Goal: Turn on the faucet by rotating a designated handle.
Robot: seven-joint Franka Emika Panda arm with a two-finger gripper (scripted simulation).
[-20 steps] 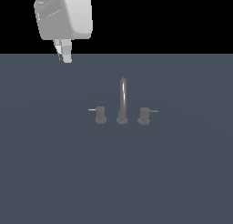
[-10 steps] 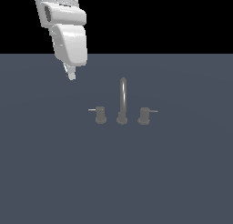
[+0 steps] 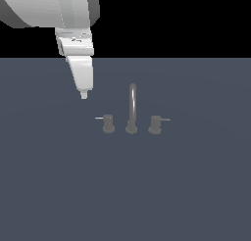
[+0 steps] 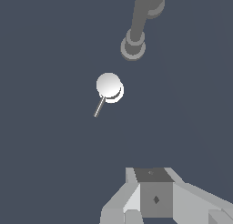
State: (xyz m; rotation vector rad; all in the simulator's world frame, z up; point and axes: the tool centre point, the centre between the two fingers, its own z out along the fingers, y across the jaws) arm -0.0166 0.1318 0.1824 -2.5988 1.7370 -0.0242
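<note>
The faucet is a dull-grey set with a tall thin arched spout point(image 3: 132, 107) and two short knobs. The handle point(image 3: 108, 123) is the knob on the exterior view's left, and its thin pin point(image 3: 99, 118) points left. The twin knob point(image 3: 155, 124) has its pin pointing right. My gripper point(image 3: 84, 94) hangs tip down, above and to the left of the handle, apart from it. Its fingers show as one narrow tip, shut and empty. In the wrist view the handle point(image 4: 108, 85) shows from above with its pin point(image 4: 98, 107), beside the spout's base point(image 4: 133, 48).
The faucet stands on a flat dark blue-grey surface point(image 3: 196, 196) that fills the lower part of the exterior view. The white arm point(image 3: 44, 7) fills the upper left corner. The gripper's grey body point(image 4: 154, 200) shows at the wrist view's edge.
The gripper has come down and toward the exterior view's right, closer to the handle with the left-pointing pin. The faucet's parts have not moved.
</note>
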